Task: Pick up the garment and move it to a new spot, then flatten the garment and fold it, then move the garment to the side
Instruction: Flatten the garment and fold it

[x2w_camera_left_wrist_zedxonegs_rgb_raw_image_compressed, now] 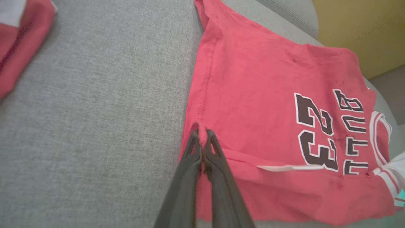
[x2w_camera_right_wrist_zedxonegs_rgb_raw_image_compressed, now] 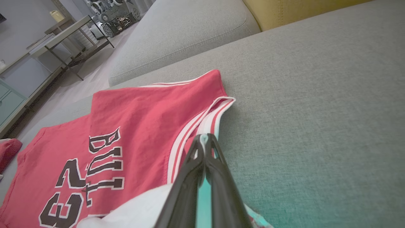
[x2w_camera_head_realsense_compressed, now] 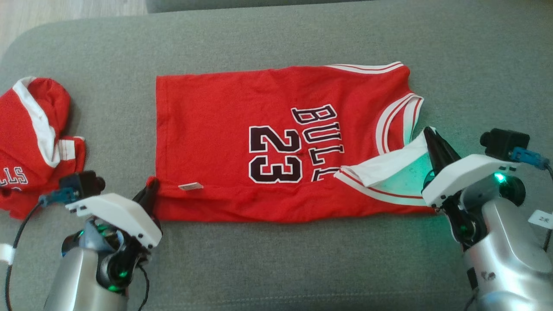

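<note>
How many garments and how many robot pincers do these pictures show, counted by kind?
Red garments: 2, the spread jersey and the crumpled garment to its left.
Pincers: 2, the left pincer and the right pincer, each shut on an edge of the spread jersey.
Total: 4

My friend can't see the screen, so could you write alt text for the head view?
A red Bulls number 23 jersey lies spread on a grey sofa cushion, its near edge folded over. The left tool pinches its hem corner and the right tool its white-trimmed shoulder; another red garment sits crumpled at the left.
</note>
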Tool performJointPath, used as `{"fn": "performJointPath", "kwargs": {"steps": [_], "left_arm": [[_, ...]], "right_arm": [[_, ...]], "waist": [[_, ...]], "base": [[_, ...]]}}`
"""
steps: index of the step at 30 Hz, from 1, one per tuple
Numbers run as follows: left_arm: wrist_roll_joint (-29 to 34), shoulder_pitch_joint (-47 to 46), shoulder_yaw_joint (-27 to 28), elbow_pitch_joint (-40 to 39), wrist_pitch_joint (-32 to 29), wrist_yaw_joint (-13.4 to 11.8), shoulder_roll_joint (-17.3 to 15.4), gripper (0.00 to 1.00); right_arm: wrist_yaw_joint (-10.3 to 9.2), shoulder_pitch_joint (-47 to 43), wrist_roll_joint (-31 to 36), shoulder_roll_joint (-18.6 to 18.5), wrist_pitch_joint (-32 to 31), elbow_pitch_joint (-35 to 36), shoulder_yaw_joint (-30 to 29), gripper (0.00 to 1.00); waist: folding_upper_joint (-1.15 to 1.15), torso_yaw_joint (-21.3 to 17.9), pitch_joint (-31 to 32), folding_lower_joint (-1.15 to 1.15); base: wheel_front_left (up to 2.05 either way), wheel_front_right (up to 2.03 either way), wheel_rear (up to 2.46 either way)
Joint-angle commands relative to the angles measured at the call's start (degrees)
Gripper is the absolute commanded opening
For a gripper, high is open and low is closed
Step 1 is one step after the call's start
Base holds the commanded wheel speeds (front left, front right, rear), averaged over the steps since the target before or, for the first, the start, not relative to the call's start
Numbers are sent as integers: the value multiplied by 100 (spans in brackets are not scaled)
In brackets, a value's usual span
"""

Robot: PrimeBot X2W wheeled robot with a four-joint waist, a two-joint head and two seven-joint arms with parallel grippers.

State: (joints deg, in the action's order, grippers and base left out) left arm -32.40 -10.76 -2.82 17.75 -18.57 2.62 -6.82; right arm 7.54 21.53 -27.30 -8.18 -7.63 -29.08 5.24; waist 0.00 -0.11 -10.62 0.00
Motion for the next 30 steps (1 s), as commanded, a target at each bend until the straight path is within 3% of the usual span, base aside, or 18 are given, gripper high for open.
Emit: {"fn": "performJointPath", "kwargs": {"steps": [1, 3, 4, 5, 6, 7, 14, 17, 23, 30], "left_arm": [[-35, -275, 233, -154, 14, 34, -86, 0], [-97, -437, 241, 82, 45, 52, -60, 0], [-123, -479, 254, 168, 66, 54, -49, 18], [-127, -509, 261, 243, 105, 56, -47, 62], [-135, -531, 279, 293, 181, 59, -37, 100], [-164, -546, 307, 336, 273, 68, -15, 100], [-32, -426, 373, 405, 1358, 148, 76, 100], [301, -297, 300, 300, 2021, 60, 90, 100], [866, -78, 88, -43, 3081, -113, 152, 100], [1455, 199, -22, -747, 3335, -301, 131, 100]], "right_arm": [[-5, 195, -26, -71, 84, 138, 133, 0], [-5, 387, -117, -127, 298, -148, 290, 0], [-5, 434, -143, -139, 363, -232, 343, 0], [-5, 474, -180, -146, 430, -298, 405, 0], [-5, 504, -219, -152, 500, -351, 474, 51], [-5, 527, -258, -167, 570, -394, 547, 100], [-5, 471, -346, -408, 1427, -403, 1045, 100], [-5, 341, -180, -496, 1861, -285, 1084, 100], [-5, -118, 495, -526, 2189, 237, 691, 100], [-5, -927, 1084, -333, 2079, 1164, 167, 100]], "waist": [[0, 12, -24, 0], [0, 31, -86, 0], [0, 34, -100, 0], [0, 33, -110, 0], [0, 29, -125, 0], [0, 24, -136, 0], [0, 10, -134, 0], [0, 23, -64, 0], [0, 50, 118, 0], [0, -5, 302, 0]], "base": [[0, 0, 0], [0, 0, 0], [0, 0, 0], [0, 0, 0], [0, 0, 0], [0, 0, 0], [0, 0, 0], [0, 0, 0], [0, 0, 0], [0, 0, 0]]}}
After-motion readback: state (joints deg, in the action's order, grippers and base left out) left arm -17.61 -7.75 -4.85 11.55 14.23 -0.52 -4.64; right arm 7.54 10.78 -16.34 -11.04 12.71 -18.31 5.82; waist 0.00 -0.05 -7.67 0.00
